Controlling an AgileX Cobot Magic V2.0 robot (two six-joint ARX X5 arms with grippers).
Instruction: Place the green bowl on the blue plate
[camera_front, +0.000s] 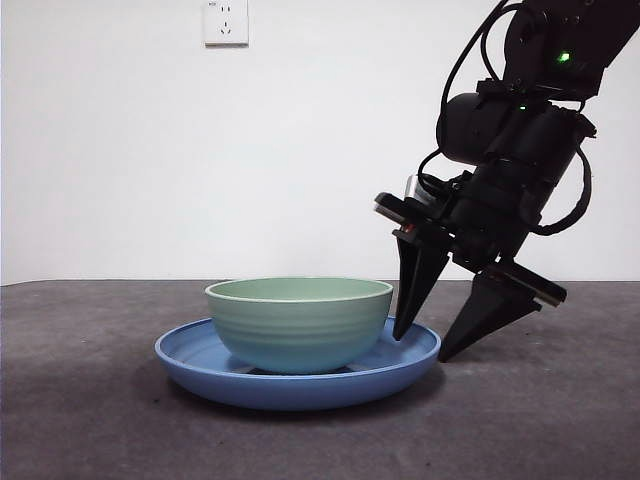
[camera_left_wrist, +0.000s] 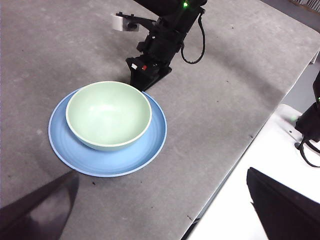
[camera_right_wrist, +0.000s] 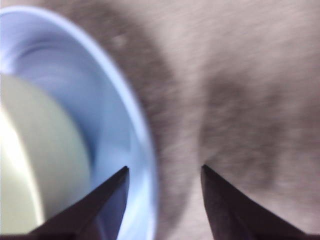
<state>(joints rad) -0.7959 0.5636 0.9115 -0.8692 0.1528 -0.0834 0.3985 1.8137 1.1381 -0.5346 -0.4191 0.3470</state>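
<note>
Green bowl (camera_front: 299, 322) sits upright inside blue plate (camera_front: 297, 372) on grey worktop (camera_front: 90, 420); right hand (camera_front: 425, 348) spread, empty, astride plate's rim. Left hand (camera_left_wrist: 165, 200) spread, well apart

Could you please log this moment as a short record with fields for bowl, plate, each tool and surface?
bowl: green bowl upright, sitting inside the blue plate
plate: flat on the grey table
right tool: open, empty, astride the plate's rim beside the bowl
left tool: open, empty, held back from the dishes
</note>
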